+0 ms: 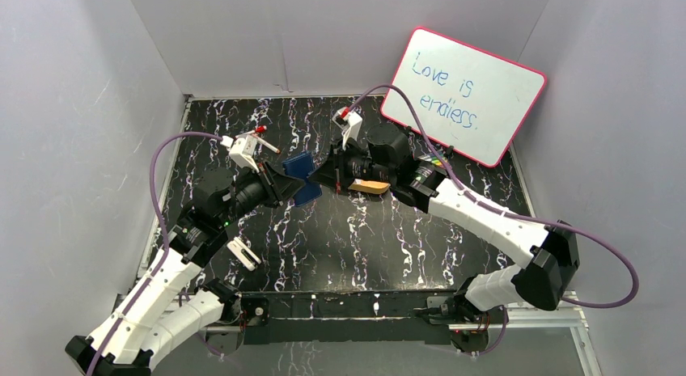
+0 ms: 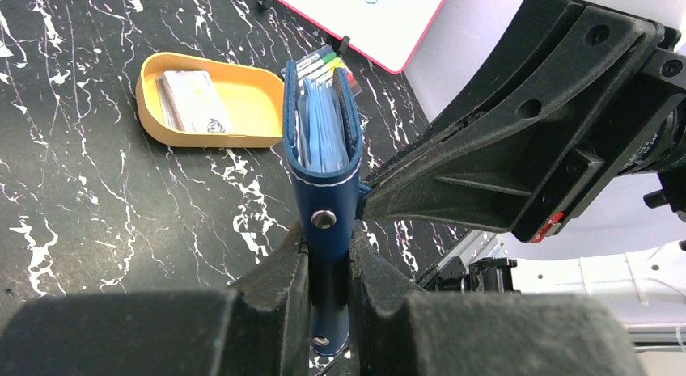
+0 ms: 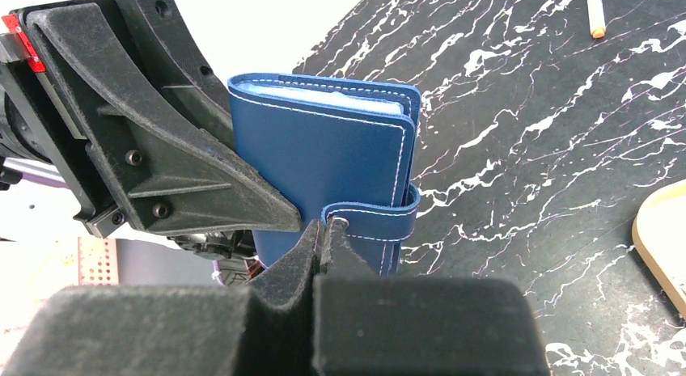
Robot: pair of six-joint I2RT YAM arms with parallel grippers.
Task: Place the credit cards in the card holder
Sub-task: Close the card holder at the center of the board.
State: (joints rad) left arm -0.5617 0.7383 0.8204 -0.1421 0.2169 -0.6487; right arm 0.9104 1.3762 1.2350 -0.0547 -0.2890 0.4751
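Grey walls box in a black marble-patterned table (image 1: 340, 238) veined with white. A pink-framed whiteboard (image 1: 461, 93) with blue handwriting leans at the far right. From above, the left gripper (image 1: 293, 182) and the right gripper (image 1: 321, 175) meet over the middle of the table. The navy-blue folding card holder (image 1: 299, 166) is raised between them. An orange oval plastic tray (image 1: 368, 187) lies just under the right wrist.

The left wrist view shows the left jaws clamped narrowly on the near end of the holder, keeping it off the table. Clear sleeves show between its covers at the far end. The pale grey-white credit cards (image 2: 194, 101) lie stacked in the tray beyond, untouched.

The right wrist view shows the right jaws closed tight, apparently pinching the end of the white-stitched snap tab (image 3: 372, 222) that wraps round the cover's edge. Whether the snap has let go I cannot tell.

I judge this to be the opening step, with no card loaded yet. The next move calls for drawing the tab away against the left grip. After that the cover must fold back to bare a sleeve, and a card must be fetched from the tray.
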